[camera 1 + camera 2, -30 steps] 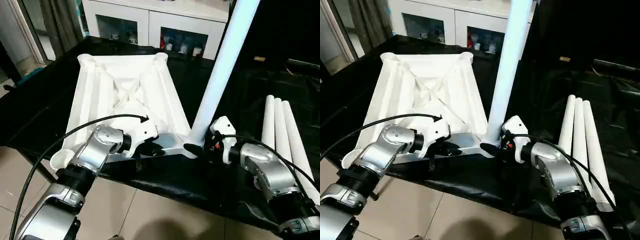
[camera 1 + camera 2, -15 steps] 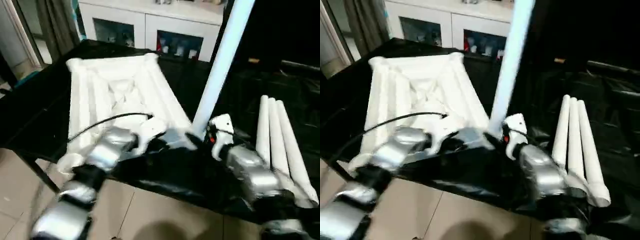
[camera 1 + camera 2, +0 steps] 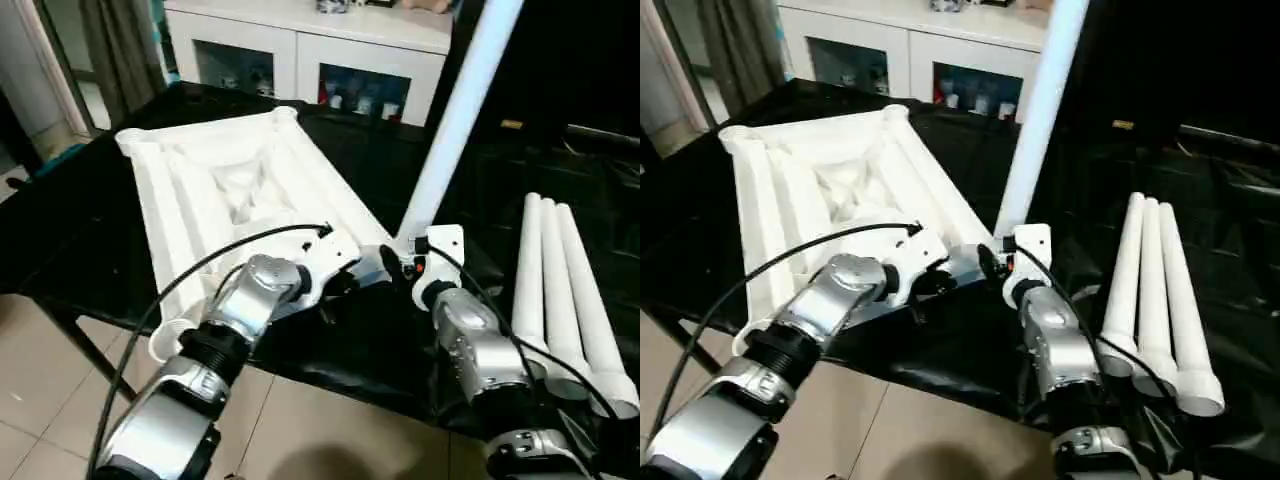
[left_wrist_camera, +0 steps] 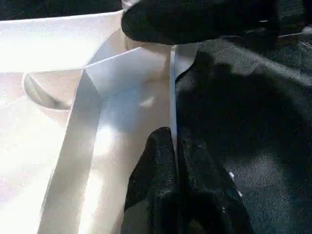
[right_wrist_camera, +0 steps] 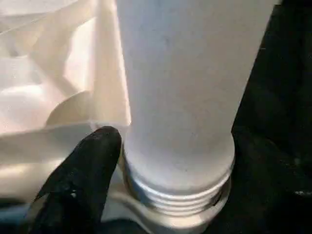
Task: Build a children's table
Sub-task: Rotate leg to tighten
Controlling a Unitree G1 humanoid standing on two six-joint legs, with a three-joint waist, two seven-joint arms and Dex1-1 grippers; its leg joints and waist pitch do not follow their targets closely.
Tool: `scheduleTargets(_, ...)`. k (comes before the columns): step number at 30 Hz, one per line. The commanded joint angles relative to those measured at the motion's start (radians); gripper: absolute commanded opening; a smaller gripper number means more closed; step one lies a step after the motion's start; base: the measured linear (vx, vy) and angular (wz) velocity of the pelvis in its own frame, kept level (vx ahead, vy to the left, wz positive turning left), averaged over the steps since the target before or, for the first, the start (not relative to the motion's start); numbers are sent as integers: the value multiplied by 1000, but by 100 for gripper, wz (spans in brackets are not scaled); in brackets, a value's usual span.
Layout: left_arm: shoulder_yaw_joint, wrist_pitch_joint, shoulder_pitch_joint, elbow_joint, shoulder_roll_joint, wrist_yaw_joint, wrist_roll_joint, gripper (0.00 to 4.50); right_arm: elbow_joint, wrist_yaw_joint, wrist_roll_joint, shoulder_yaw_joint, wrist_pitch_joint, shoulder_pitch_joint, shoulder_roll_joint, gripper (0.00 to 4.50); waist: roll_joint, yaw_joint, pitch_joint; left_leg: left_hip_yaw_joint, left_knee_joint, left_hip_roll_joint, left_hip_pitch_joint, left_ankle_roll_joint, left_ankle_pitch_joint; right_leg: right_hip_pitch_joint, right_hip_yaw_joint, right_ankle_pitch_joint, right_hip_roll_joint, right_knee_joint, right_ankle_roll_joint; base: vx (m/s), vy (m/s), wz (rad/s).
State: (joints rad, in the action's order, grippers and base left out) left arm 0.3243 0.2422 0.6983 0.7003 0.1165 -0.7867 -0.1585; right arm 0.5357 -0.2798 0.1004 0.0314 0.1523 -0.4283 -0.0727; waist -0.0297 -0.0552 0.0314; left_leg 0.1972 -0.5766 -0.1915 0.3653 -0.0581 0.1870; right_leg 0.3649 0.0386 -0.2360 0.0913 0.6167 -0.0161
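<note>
A large work table [image 3: 90, 235] draped in black cloth [image 3: 370, 345] spans the scene from 9 o'clock to 3 o'clock; the cloth is glossy and wrinkled, hanging over the near edge toward 6 o'clock. Behind it, at 12 o'clock, stands a white cabinet [image 3: 300, 25] with 2 glass-fronted doors [image 3: 362, 92], small objects on the shelf behind the glass too small to identify. A grey curtain [image 3: 120, 50] hangs at 11 o'clock. Pale tiled floor [image 3: 40, 400] shows at 7 o'clock, below the table's dark leg [image 3: 75, 345].
</note>
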Motion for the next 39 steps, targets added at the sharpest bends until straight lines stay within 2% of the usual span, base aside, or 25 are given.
scheduleTargets(1,31,-37,-32,16,20,-70,5,0,-21,-119,34,-58,54,7,-14,371,-3,-2,-40,-23,76,-41,-9,11,220,-21,-37,-125,53,-87,181,0,0,0)
scheduleTargets(2,35,-69,-38,12,46,-116,11,0,-42,-178,48,-61,71,4,-51,371,-7,-5,-40,-24,74,-40,-7,26,193,-25,-35,-93,52,-84,184,0,0,0)
scheduleTargets(4,40,-93,-47,1,82,-182,21,0,-67,-260,49,-76,79,3,-109,371,-5,-2,-42,-20,69,-41,-6,45,159,-24,-37,-40,54,-79,204,0,0,0)
scheduleTargets(6,47,-129,-62,-23,126,-278,43,0,-100,-371,35,-109,88,11,-183,371,-4,-7,-45,-20,65,-42,-6,61,110,-28,-34,27,53,-69,224,0,0,0)
scheduleTargets(7,57,-114,-67,-37,147,-319,47,0,-120,-416,37,-119,102,17,-209,371,-4,-9,-47,-17,60,-43,-7,78,75,-28,-34,90,51,-61,238,0,0,0)
scheduleTargets(10,61,-101,-74,-57,182,-374,56,0,-166,-511,36,-148,117,28,-274,371,0,-12,-48,-15,57,-43,-9,104,57,-27,-33,159,50,-54,264,0,0,0)
scheduleTargets(11,58,-99,-75,-59,187,-382,61,0,-172,-529,35,-154,116,29,-289,371,-3,-11,-50,-15,55,-43,-9,110,42,-29,-32,183,49,-50,275,0,0,0)
scheduleTargets(14,50,-101,-75,-60,193,-393,68,0,-181,-551,36,-163,121,27,-310,371,-4,-11,-49,-13,53,-43,-8,115,48,-29,-32,171,52,-51,289,0,0,0)
scheduleTargets(19,40,-106,-73,-52,193,-389,70,0,-170,-569,40,-175,115,21,-314,371,-6,-10,-48,-12,53,-44,-8,107,65,-28,-33,128,53,-53,290,0,0,0)
scheduleTargets(21,39,-105,-73,-55,194,-395,72,0,-172,-576,47,-171,113,21,-309,346,-5,-11,-49,-13,53,-44,-8,106,60,-29,-33,130,53,-52,291,0,0,0)
scheduleTargets(23,39,-103,-75,-58,194,-397,73,0,-177,-582,55,-169,119,24,-305,346,-8,-11,-50,-13,51,-43,-8,112,50,-29,-33,146,53,-50,293,0,0,0)
scheduleTargets(25,37,-99,-77,-62,193,-398,74,0,-186,-587,65,-168,127,32,-300,309,-7,-12,-50,-12,50,-43,-8,116,43,-29,-33,153,52,-49,295,0,0,0)
scheduleTargets(28,38,-89,-81,-65,183,-389,75,0,-183,-555,76,-155,135,46,-274,300,-8,-13,-51,-12,48,-43,-8,122,31,-30,-33,170,53,-47,300,0,0,0)
scheduleTargets(30,36,-76,-81,-63,166,-359,70,0,-159,-489,66,-139,114,52,-242,290,-7,-12,-49,-12,50,-43,-8,118,37,-28,-33,151,53,-48,298,0,0,0)
scheduleTargets(31,34,-57,-77,-54,146,-312,59,0,-136,-412,67,-110,118,54,-205,279,-11,-9,-47,-12,53,-44,-8,108,60,-27,-33,112,54,-53,294,0,0,0)
scheduleTargets(32,34,-57,-77,-54,146,-312,59,0,-136,-412,67,-110,118,54,-205,278,-7,-8,-44,-13,57,-46,-11,91,91,-24,-33,62,55,-58,289,0,0,0)
scheduleTargets(33,25,-30,-67,-31,111,-234,46,0,-111,-307,60,-79,119,57,-159,278,-4,-5,-43,-13,59,-46,-10,80,108,-22,-34,36,55,-59,286,0,0,0)
scheduleTargets(34,16,-11,-58,-11,83,-175,37,0,-93,-228,57,-54,115,58,-127,277,-5,-2,-40,-13,63,-48,-13,49,147,-16,-35,-29,56,-65,280,0,0,0)
scheduleTargets(35,8,5,-50,6,59,-124,31,0,-78,-161,53,-33,111,60,-99,276,-7,-2,-37,-14,68,-47,-18,20,189,-15,-35,-106,58,-74,263,0,0,0)
scheduleTargets(36,-16,31,-27,52,7,-5,23,0,-46,-21,30,-3,96,58,-56,275,-7,-3,-36,-16,71,-47,-19,7,205,-15,-36,-137,59,-78,254,0,0,0)
scheduleTargets(37,-24,39,-19,67,-11,36,21,0,-35,27,21,6,91,57,-42,275,-5,0,-33,-18,76,-47,-22,-18,244,-11,-36,-196,58,-86,233,0,0,0)
scheduleTargets(38,-27,46,-11,79,-28,69,16,0,-24,58,23,16,96,56,-24,275,-6,-3,-34,-19,75,-44,-29,-29,274,-7,-37,-239,59,-93,212,0,0,0)
scheduleTargets(39,-27,45,-3,91,-47,103,9,0,-11,93,15,18,97,54,-7,275,-7,-2,-35,-19,76,-44,-27,-27,274,-9,-38,-239,59,-94,204,0,0,0)
